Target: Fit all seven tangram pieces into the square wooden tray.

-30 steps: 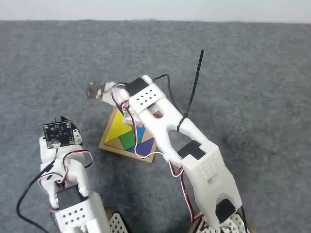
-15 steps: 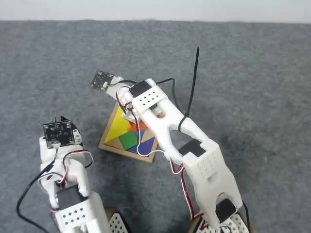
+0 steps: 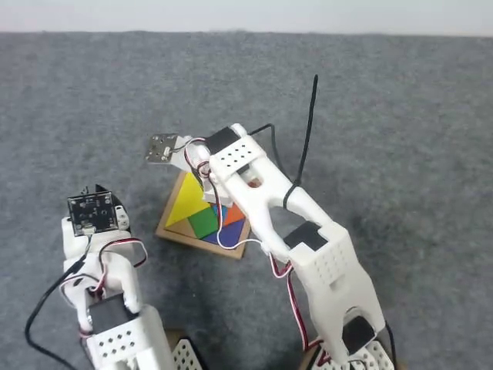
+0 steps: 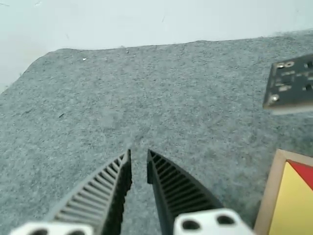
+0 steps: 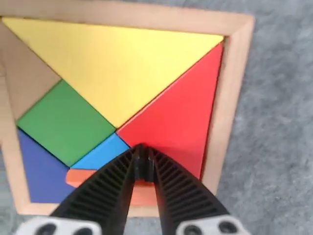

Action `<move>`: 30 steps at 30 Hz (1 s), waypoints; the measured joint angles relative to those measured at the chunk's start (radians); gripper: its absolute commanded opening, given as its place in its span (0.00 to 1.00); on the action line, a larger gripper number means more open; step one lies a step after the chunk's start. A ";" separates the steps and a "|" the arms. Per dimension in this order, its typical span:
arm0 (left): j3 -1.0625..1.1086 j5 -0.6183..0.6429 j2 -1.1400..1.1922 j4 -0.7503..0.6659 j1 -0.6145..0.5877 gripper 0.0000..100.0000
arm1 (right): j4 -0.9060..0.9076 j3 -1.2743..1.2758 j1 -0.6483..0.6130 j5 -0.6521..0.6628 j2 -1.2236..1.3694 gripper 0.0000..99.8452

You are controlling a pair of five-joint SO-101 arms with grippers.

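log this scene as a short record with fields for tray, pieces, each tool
tray: square wooden tray on grey carpet
pieces in tray: large yellow triangle, large red triangle, green square, light blue triangle, dark blue piece, orange piece
tan patch: piece or bare slot, cannot tell
right tool: shut, over the tray where red, light blue and orange meet
left tool: narrowly open, above carpet beside the tray

My gripper (image 4: 139,155) hangs open a crack over gray carpet (image 4: 146,98). Nearby, the wooden tray (image 4: 268,196) holds a yellow piece (image 4: 293,208) and a red piece (image 4: 306,172).
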 measured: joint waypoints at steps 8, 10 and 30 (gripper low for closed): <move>0.000 0.000 0.000 0.000 0.000 0.05 | 0.009 0.002 0.034 0.003 -0.052 0.01; 0.000 0.000 0.000 0.000 0.000 0.05 | 0.012 0.025 0.035 0.003 -0.095 0.01; 0.000 0.000 0.000 0.000 0.000 0.05 | -0.278 0.565 0.044 0.071 -0.348 0.01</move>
